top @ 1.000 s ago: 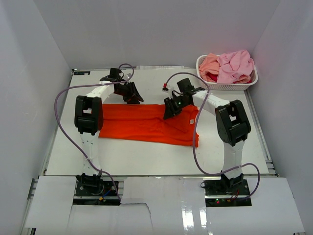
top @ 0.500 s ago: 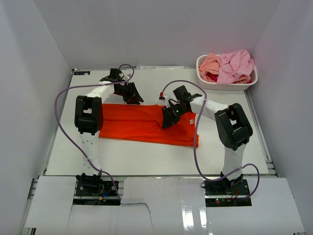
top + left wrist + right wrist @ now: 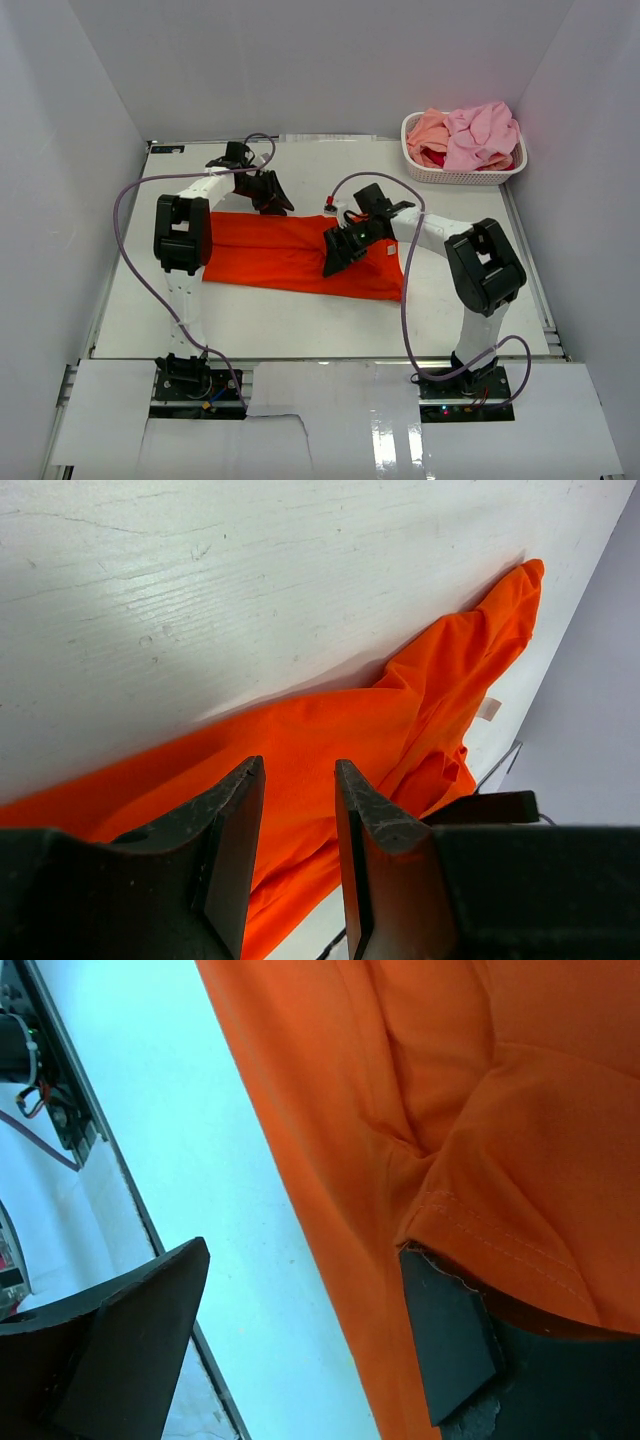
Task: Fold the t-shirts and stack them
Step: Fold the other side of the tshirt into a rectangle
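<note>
An orange-red t-shirt (image 3: 270, 255) lies spread left to right across the middle of the table, partly folded lengthwise. My left gripper (image 3: 270, 195) hovers at its far edge; in the left wrist view the left gripper (image 3: 298, 780) stands open with a narrow gap, the t-shirt (image 3: 330, 730) below it and nothing between the fingers. My right gripper (image 3: 335, 258) is low over the shirt's right half. Seen from the wrist, the right gripper (image 3: 300, 1260) is wide open, with a hemmed edge of the t-shirt (image 3: 520, 1110) draped over one finger (image 3: 450, 1340).
A white perforated basket (image 3: 460, 178) at the back right holds a light pink t-shirt (image 3: 480, 135), a salmon one (image 3: 428, 130) and a bit of dark red cloth (image 3: 432, 158). White walls close in the table. Purple cables loop from both arms.
My right gripper has moved left and toward the near edge across the shirt, carrying cloth over, and has now opened and let go. The left arm has not moved.
</note>
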Motion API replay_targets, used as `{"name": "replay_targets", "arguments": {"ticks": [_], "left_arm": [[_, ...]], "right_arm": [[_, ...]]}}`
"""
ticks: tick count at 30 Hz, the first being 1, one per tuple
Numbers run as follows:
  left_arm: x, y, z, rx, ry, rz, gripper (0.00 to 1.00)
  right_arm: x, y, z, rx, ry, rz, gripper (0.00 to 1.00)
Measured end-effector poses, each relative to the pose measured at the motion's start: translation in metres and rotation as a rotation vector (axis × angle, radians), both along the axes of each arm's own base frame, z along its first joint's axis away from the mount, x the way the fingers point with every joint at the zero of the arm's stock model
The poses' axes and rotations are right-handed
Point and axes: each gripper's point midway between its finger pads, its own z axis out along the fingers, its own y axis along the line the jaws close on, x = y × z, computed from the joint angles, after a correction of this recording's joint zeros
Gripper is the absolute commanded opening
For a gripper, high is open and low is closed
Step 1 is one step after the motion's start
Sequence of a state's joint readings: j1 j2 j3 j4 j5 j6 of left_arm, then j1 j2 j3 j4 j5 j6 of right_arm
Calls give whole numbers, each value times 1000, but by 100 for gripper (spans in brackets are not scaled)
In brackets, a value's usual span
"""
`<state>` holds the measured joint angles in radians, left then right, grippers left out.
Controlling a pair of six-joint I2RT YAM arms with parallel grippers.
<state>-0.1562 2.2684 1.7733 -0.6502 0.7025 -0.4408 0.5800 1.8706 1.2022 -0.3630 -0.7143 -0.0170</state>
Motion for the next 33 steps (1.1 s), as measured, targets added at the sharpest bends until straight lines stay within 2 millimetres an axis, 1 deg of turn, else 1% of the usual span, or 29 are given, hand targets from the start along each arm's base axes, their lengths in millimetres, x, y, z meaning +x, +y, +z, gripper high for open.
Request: {"name": "replay_targets", "arguments": {"ticks": [4, 6, 10, 12, 13, 15, 16, 19, 21, 24, 26, 29, 33], "left_arm": [[0, 0, 0, 1, -2, -4, 45], [-1, 0, -1, 4, -2, -5, 45], [-2, 1, -2, 12, 5, -7, 45], [-4, 2, -3, 20, 15, -6, 45], [-4, 3, -4, 27, 18, -5, 45], [-4, 6, -8, 53, 27, 2, 45], [-5, 8, -12, 67, 33, 6, 45], [-7, 15, -25, 114, 66, 24, 45], [-8, 17, -28, 119, 81, 33, 45], [-8, 18, -29, 124, 84, 40, 45], [-8, 19, -29, 124, 87, 44, 45], [-7, 21, -29, 125, 87, 48, 45], [-7, 22, -29, 127, 91, 54, 45]], "right_arm": [[6, 2, 26, 26, -52, -11, 85], [15, 4, 48, 43, -98, -22, 86], [35, 4, 84, 59, -188, -60, 86], [45, 1, 94, 51, -229, -89, 85], [49, -2, 95, 42, -240, -103, 84], [56, -10, 92, 10, -249, -138, 81], [62, -16, 87, -12, -247, -159, 77], [84, -37, 71, -67, -223, -239, 71], [103, -52, 57, -108, -203, -305, 71], [130, -77, 37, -174, -176, -397, 75], [144, -90, 27, -210, -166, -444, 75], [157, -99, 18, -246, -163, -484, 75], [171, -101, 10, -271, -169, -507, 73]]}}
